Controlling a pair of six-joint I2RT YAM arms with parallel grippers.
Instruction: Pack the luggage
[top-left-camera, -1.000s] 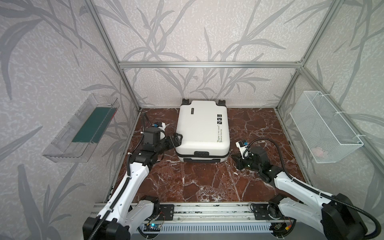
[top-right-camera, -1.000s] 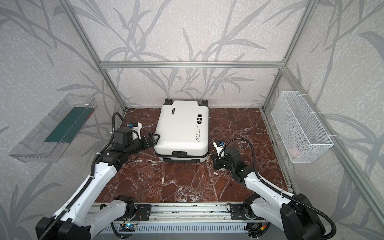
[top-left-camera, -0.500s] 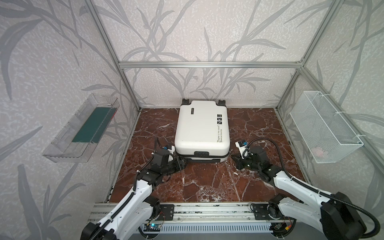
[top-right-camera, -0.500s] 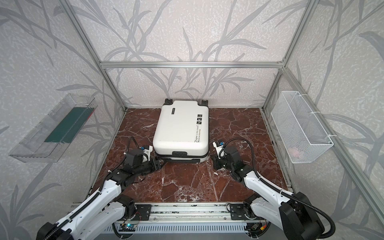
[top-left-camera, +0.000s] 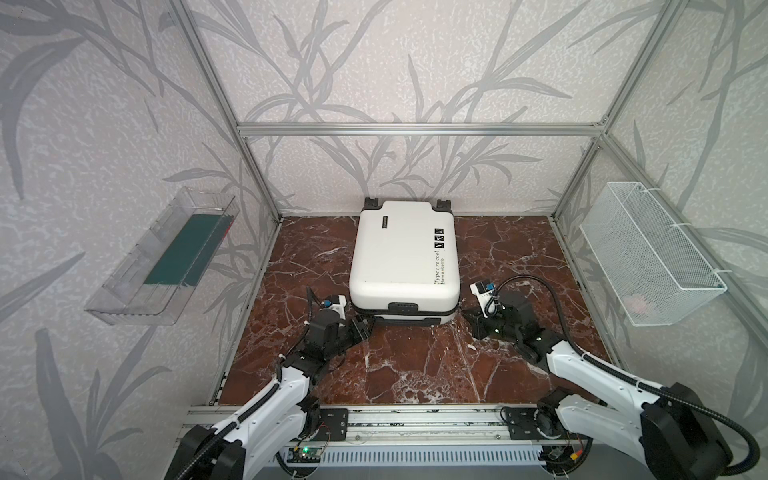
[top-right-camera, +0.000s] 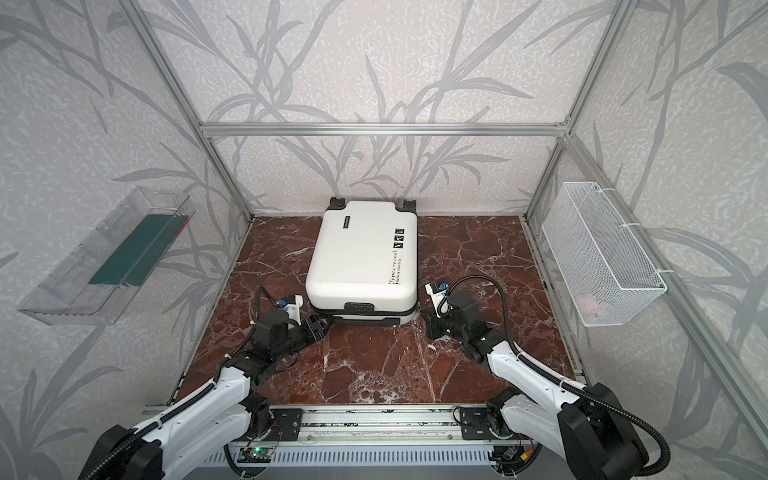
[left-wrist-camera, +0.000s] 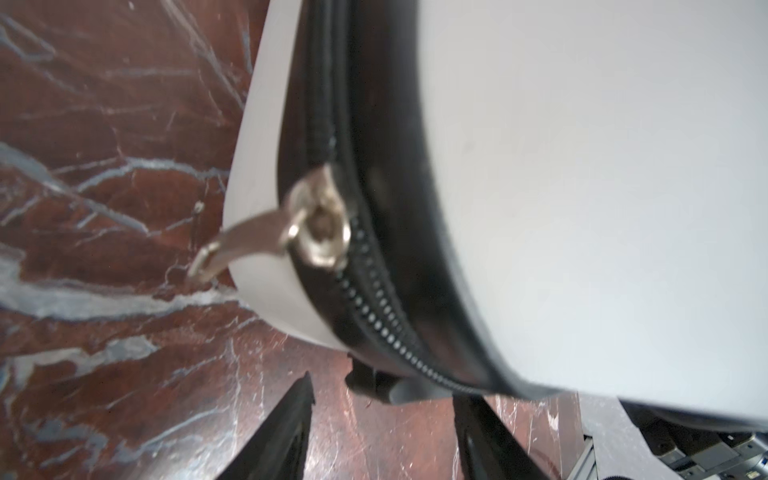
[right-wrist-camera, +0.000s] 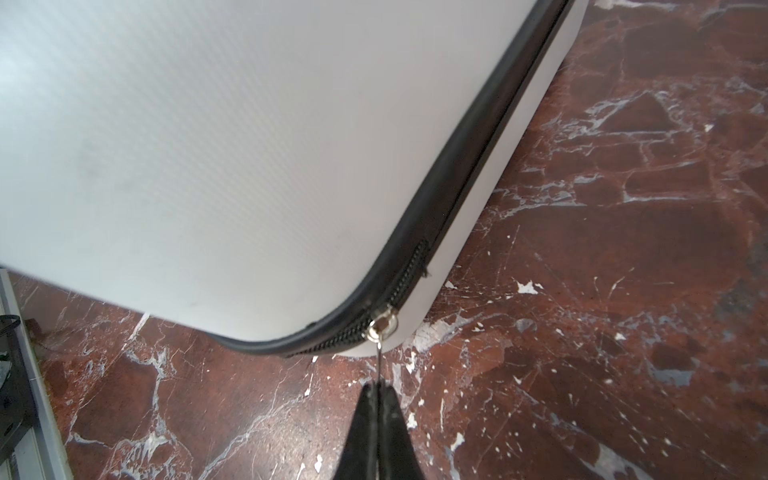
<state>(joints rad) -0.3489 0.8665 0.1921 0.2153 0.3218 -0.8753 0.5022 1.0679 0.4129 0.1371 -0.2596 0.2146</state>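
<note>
The luggage (top-left-camera: 403, 257) (top-right-camera: 361, 253) lies flat and closed on the red marble floor, its wheels towards the back wall. At its front right corner my right gripper (top-left-camera: 467, 318) (right-wrist-camera: 379, 386) is shut on the thin metal pull of a zipper slider (right-wrist-camera: 384, 324). My left gripper (top-left-camera: 365, 326) (left-wrist-camera: 382, 399) stands open at the front left corner, low by the floor. A second zipper slider (left-wrist-camera: 320, 224) sits ahead of it on the black zipper band, its pull tab (left-wrist-camera: 241, 245) hanging free. Nothing is between the left fingers (left-wrist-camera: 291, 424).
A clear plastic tray (top-left-camera: 124, 307) holding a dark green flat item hangs on the left wall. A white wire basket (top-left-camera: 648, 257) with a small pink thing inside hangs on the right wall. An aluminium rail (top-left-camera: 415, 424) runs along the front edge.
My left arm has come from the suitcase's left side down to its front left corner, and its jaws have narrowed. The right gripper has stayed shut at the front right corner.
</note>
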